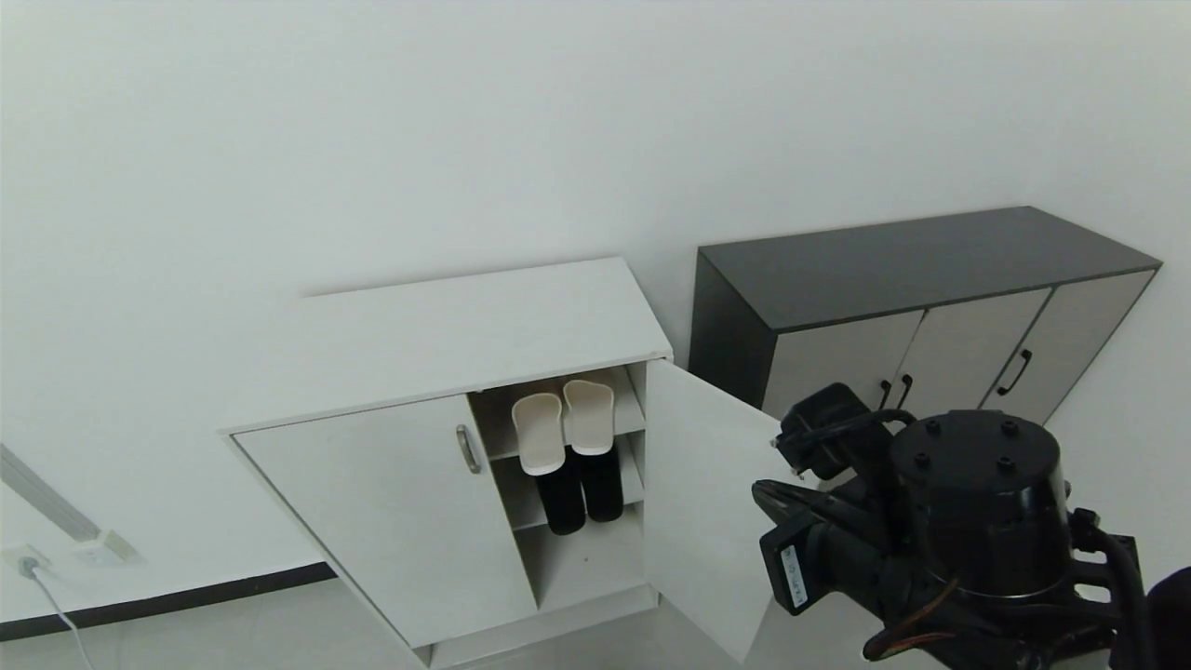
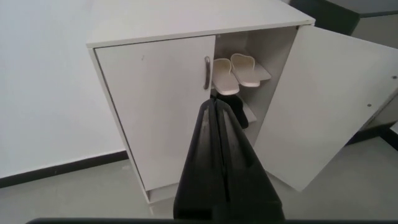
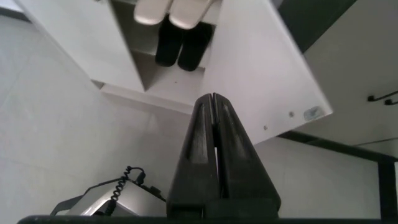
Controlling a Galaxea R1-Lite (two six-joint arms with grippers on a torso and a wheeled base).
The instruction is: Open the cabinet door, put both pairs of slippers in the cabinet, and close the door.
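Observation:
The white cabinet point(image 1: 447, 326) stands against the wall with its right door point(image 1: 702, 502) swung open and its left door point(image 1: 372, 512) closed. Inside, a pair of white slippers point(image 1: 563, 423) lies on the upper shelf, with a pair of black slippers point(image 1: 582, 489) on the shelf below. My right gripper point(image 3: 213, 98) is shut and empty, low in front of the open door point(image 3: 261, 68). My left gripper point(image 2: 213, 102) is also shut and empty, well back from the cabinet. Both pairs also show in the left wrist view: white slippers point(image 2: 239, 70), black slippers point(image 2: 239, 112).
A dark cabinet with grey doors point(image 1: 930, 307) stands to the right, close behind the open door. A wall socket with a cable point(image 1: 28, 563) is low on the left. A coiled cable and a grey device point(image 3: 106, 199) are on the floor below the right gripper.

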